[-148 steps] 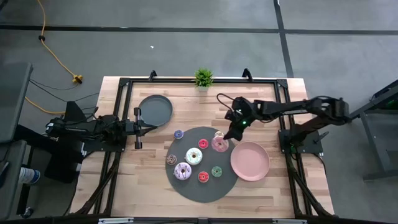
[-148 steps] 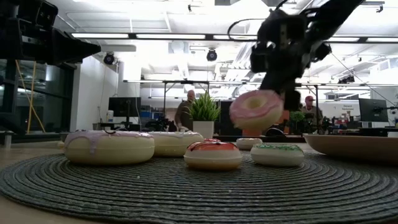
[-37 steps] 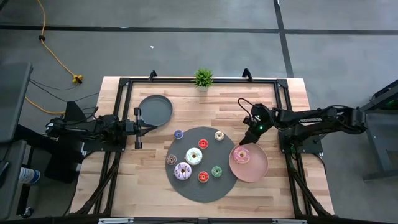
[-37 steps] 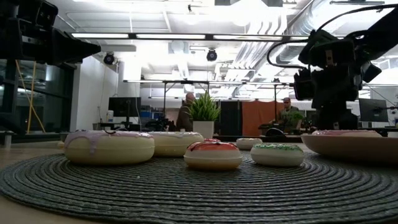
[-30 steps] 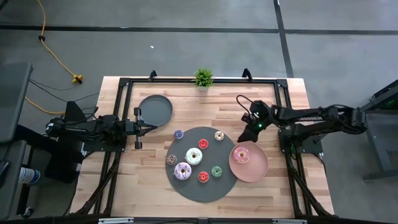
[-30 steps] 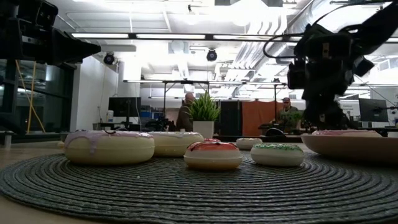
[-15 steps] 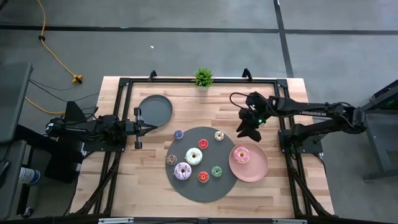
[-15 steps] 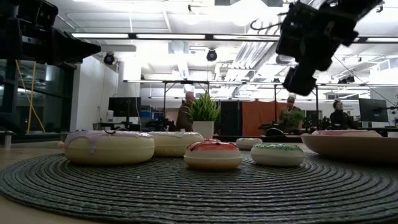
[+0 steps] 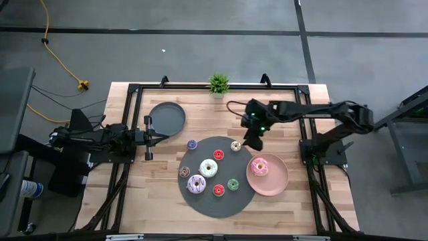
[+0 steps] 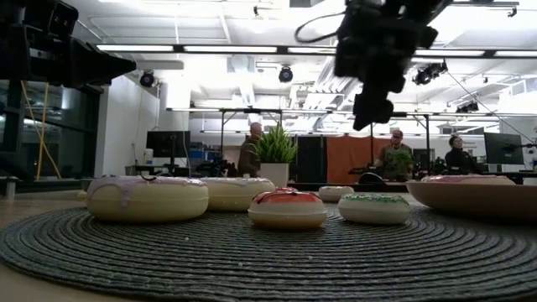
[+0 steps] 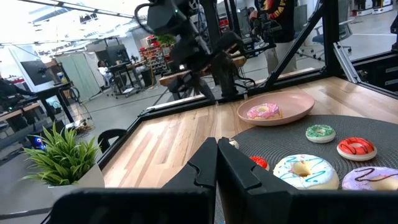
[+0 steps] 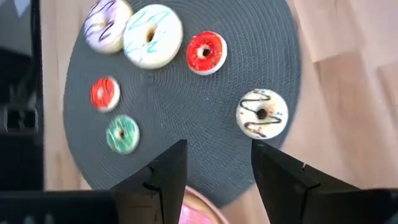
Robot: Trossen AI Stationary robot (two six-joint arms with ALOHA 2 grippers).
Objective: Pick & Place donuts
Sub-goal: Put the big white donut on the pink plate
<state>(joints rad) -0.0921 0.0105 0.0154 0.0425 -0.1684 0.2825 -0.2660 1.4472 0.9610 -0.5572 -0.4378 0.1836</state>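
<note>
Right gripper: we see its fingers spread, empty, above the round dark woven mat's edge.
Pink-frosted ring donut: on the round pink plate, beside the mat.
Left gripper: fingers pressed together, off the mat.

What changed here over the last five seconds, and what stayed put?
The right gripper carried the pink frosted toy donut from the round dark woven mat to the round pink plate, let go, then rose and swung back over the mat's edge with open jaws. The left gripper and the other donuts stayed put.
</note>
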